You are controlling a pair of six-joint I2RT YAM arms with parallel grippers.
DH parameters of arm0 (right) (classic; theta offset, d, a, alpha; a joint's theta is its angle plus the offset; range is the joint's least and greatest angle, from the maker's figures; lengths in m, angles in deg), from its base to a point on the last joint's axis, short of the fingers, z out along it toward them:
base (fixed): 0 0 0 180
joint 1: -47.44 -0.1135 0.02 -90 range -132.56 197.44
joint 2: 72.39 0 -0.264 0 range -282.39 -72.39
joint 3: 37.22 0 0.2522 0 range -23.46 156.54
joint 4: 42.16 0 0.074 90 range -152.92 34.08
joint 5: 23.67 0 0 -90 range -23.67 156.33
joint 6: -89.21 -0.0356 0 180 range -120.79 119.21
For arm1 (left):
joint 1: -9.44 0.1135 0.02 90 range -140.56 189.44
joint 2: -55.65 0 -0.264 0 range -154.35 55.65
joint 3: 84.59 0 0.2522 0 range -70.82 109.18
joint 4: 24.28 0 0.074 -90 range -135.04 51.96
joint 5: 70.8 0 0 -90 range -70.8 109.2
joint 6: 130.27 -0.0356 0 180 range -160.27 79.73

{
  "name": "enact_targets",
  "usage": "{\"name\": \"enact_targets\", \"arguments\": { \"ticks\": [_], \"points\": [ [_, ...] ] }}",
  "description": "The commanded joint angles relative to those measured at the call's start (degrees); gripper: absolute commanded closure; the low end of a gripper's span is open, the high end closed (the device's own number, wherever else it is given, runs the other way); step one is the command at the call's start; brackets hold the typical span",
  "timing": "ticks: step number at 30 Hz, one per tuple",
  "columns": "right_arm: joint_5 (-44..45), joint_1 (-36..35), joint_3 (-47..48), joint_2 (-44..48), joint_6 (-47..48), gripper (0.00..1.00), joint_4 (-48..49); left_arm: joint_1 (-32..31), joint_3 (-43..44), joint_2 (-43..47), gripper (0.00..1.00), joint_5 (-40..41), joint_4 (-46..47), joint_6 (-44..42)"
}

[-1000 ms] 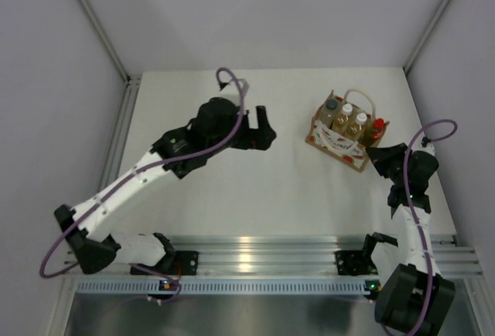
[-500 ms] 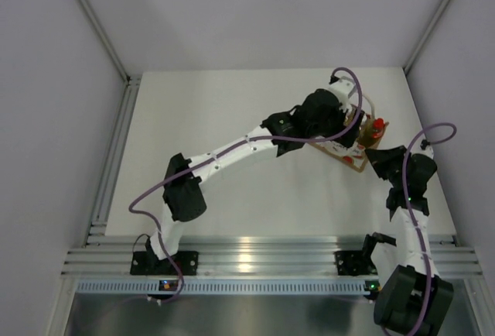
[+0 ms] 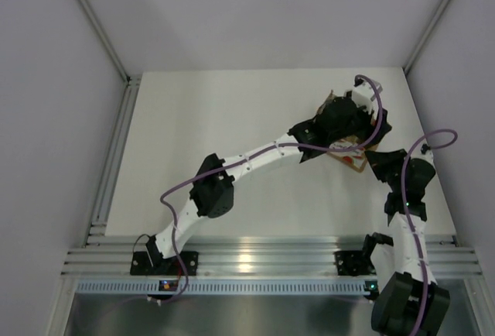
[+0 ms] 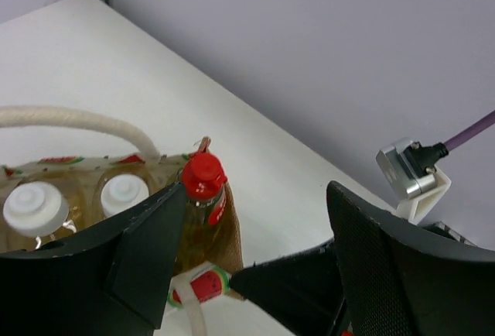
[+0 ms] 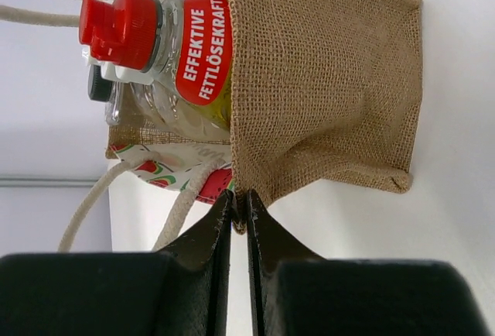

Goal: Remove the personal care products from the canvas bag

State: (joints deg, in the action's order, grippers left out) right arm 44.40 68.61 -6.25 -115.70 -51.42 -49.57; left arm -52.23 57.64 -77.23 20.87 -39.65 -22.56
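Observation:
The canvas bag [image 5: 325,80] stands at the back right of the table, mostly hidden under my left arm in the top view [image 3: 349,152]. My left gripper [image 4: 259,197] is open above the bag's right end [image 3: 370,128]. The yellow bottle with the red cap [image 4: 203,177] stands in the bag right beside its left finger [image 4: 131,266]. Two white caps [image 4: 31,207] [image 4: 124,191] show further left. My right gripper [image 5: 240,214] is shut on the bag's upper burlap corner [image 3: 373,156]. The red-capped bottle [image 5: 116,22] and a dark grey cap [image 5: 96,82] show in the right wrist view.
A cream rope handle [image 4: 77,123] arches over the bottles. The grey side wall [image 4: 309,57] rises close behind the bag. My right gripper's black body [image 4: 294,289] shows between the left gripper's fingers in the left wrist view. The table's right edge runs just past the bag [image 3: 421,119].
My left arm has swung from the table's middle to the right and now reaches over the bag. My right gripper has stayed at the bag's corner.

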Motion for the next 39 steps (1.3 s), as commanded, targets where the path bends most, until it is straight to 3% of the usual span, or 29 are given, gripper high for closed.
{"name": "enact_targets", "arguments": {
  "ticks": [1, 11, 15, 28, 30, 31, 34, 36, 39],
  "points": [
    [2.2, 0.9, -2.4, 0.2, 1.5, 1.0, -5.6, -0.3, 5.1, -3.9, 0.23, -1.1, 10.0, 1.0],
    [0.8, 0.9, -3.1, 0.5, 3.0, 1.0, -5.6, -0.3, 10.1, -13.1, 0.26, 2.5, 18.3, -4.0],
    [0.8, 0.9, -2.9, 0.2, 4.3, 1.0, -5.6, -0.3, 14.1, -17.0, 0.27, 2.1, 17.6, -5.6],
    [-0.2, 0.9, -1.7, -1.7, 5.1, 1.0, -5.5, -0.1, 14.2, -20.0, 0.29, 4.3, 17.7, -8.1],
    [-0.4, 0.9, -1.6, -2.0, 5.1, 1.0, -5.5, -0.1, 14.3, -20.6, 0.33, 4.2, 18.0, -8.0],
    [-0.6, 0.9, -1.6, -1.8, 5.2, 1.0, -5.6, -0.1, 14.3, -20.7, 0.43, 4.3, 18.1, -7.9],
    [-0.6, 0.9, -1.7, -1.3, 5.3, 1.0, -5.6, -0.1, 14.4, -21.2, 0.52, 4.5, 18.9, -8.0],
    [-0.7, 0.9, -1.7, -1.3, 5.3, 1.0, -5.6, -0.1, 15.2, -21.8, 0.71, 4.9, 18.7, -8.0],
    [-0.6, 0.9, -1.6, -1.4, 5.4, 1.0, -5.5, -0.1, 15.9, -21.7, 0.93, 5.3, 18.0, -8.0]
  ]
}}
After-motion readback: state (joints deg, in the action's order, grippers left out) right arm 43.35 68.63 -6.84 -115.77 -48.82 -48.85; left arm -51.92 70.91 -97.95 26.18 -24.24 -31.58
